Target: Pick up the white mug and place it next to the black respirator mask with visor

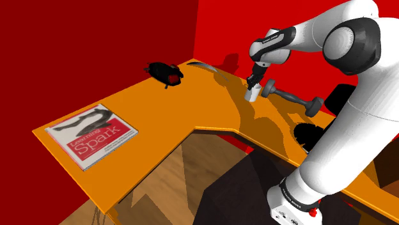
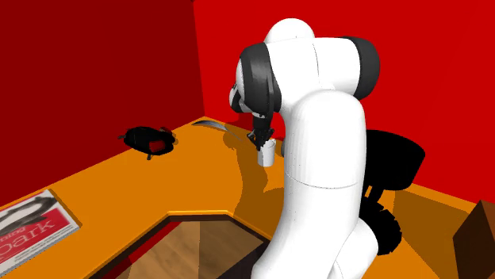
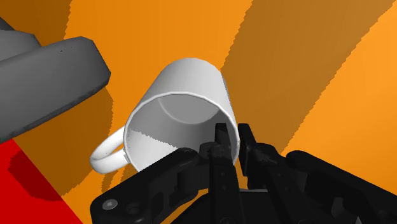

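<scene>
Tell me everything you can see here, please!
table: one, orange, L-shaped, against the walls
walls: two, red, behind the table
book: one, red and white, at the table's end on the shoulder view's left
mask: one, black with red, near the back corner
dumbbell: one, grey, on the table
mug: one, white, beside the dumbbell
arm: one, white with dark joints, reaching over the table
end effector: one, black, shut on the mug's rim

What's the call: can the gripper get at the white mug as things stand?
Probably yes. The gripper is at the white mug, its fingers straddling the rim wall, one inside and one outside, seemingly clasping it. The grey dumbbell-shaped object beside it sits clear of the fingers.
</scene>
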### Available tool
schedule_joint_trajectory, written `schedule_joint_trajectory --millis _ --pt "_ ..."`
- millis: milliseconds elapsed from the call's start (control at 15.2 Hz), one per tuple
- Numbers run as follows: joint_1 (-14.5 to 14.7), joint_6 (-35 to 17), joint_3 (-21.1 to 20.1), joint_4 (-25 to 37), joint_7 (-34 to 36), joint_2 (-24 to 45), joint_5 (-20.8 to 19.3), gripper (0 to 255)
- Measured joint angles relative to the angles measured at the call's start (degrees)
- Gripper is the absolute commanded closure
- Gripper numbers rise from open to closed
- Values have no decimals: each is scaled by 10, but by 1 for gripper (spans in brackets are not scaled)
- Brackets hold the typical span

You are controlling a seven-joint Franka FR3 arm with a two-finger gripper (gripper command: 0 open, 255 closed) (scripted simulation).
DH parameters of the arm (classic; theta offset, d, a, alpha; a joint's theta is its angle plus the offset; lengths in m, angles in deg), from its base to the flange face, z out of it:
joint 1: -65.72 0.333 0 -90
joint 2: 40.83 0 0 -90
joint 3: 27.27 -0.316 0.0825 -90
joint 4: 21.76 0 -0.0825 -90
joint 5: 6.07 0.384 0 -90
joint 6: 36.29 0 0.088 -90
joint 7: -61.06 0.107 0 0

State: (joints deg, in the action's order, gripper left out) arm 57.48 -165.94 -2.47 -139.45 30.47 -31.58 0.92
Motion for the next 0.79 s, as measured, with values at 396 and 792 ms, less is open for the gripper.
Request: schedule_joint_trajectory --millis 396,792 --pt "2 27 2 13 8 -16 -11 255" --pt "4 69 4 38 17 -36 -23 255"
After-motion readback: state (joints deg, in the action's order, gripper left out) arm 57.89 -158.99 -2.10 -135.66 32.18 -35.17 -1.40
